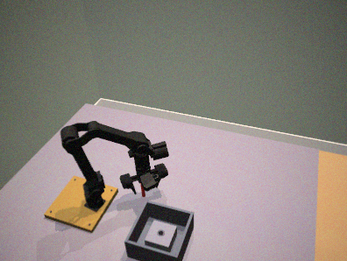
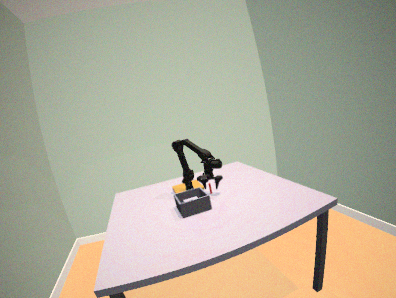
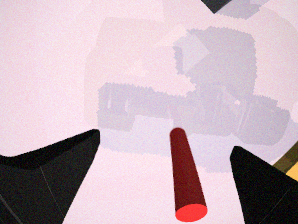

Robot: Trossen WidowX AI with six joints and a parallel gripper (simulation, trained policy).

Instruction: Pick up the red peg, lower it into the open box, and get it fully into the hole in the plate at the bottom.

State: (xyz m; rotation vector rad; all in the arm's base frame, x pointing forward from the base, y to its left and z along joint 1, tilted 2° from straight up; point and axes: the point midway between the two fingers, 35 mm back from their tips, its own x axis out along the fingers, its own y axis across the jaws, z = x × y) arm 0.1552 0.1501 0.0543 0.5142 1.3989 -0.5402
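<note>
Red peg (image 1: 143, 190) (image 2: 210, 188) (image 3: 186, 175): long axis upright on the table, lower centre of the wrist frame, between the gripper's (image 1: 146, 189) (image 2: 209, 187) (image 3: 166, 142) widely parted, unclamped fingers.

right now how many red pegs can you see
1. The red peg stands on the table, outside the open box, beneath the open claw. Others might be hidden behind the box walls or the arm.
</note>
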